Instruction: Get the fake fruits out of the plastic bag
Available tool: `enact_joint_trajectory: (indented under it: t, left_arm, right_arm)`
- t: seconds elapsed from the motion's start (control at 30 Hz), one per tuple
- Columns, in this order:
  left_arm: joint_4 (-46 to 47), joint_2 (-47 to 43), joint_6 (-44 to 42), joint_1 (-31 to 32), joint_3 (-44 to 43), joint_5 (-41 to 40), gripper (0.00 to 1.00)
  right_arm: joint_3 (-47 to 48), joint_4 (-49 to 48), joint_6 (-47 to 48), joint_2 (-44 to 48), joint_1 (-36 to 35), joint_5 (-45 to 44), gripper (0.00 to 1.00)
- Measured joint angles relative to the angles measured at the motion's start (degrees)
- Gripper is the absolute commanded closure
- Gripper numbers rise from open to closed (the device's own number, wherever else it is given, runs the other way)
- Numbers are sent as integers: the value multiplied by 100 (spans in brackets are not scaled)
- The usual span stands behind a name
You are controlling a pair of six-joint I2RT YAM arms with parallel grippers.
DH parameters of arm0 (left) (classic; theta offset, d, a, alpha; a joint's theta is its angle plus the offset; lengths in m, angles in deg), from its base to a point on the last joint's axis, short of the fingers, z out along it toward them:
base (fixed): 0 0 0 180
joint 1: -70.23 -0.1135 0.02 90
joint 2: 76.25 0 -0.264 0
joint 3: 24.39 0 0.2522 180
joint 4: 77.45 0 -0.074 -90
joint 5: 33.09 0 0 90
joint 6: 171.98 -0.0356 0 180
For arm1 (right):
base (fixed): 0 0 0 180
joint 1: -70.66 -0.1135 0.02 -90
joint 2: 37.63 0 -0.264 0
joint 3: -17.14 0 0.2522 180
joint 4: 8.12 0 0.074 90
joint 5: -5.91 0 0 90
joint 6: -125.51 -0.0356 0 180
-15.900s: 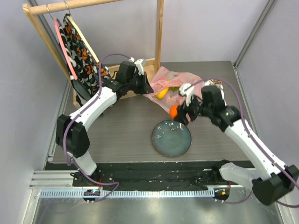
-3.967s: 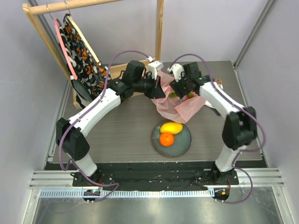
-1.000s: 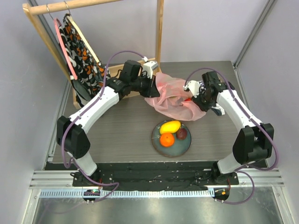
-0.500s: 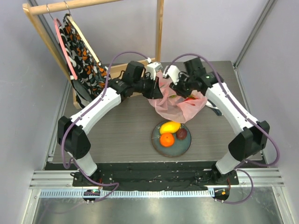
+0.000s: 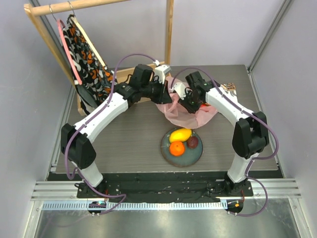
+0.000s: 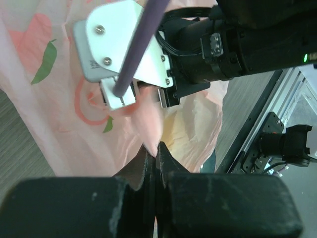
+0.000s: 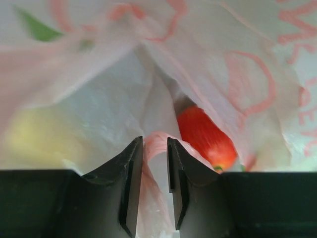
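At twelve o'clock from the dark round plate, the thin translucent pink plastic bag lies bunched on the grey table, and both arms meet over it. The left gripper comes in at the bag's ten o'clock edge; its wrist view shows the fingers pressed together on a pinch of pink film, holding that side up. The right gripper reaches into the mouth from above. In its own view the jaws stand part open, with only a fold of the pink film loose between them, not a fruit.

Three of the fake fruits lie on the plate: a yellow-orange plastic mango at twelve o'clock, a glossy orange at seven o'clock and a dark purple round fruit at three o'clock. Inside the bag, a glossy red fruit shows at about two o'clock from the right fingertips, partly veiled by plastic. A pale yellowish shape at nine o'clock is too blurred to name.

The job looks partway done, and the step in hand is fishing out the next fruit. The next move probably calls for the right jaws to spread, shift toward the red fruit and close on it while the left holds the mouth open.
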State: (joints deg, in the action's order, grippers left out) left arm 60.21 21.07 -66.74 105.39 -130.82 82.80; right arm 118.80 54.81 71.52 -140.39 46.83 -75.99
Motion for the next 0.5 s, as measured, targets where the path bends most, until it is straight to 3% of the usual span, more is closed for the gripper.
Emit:
enact_joint_trajectory:
  t: [0.27, 0.5]
  left_arm:
    - [2, 2, 7, -2, 0, -28, 100]
    - [61, 83, 197, -2, -2, 153, 100]
  right_arm:
    - [-1056, -31, 304, 907, 400, -1740, 67]
    - [-2109, -68, 345, 1958, 555, -2253, 66]
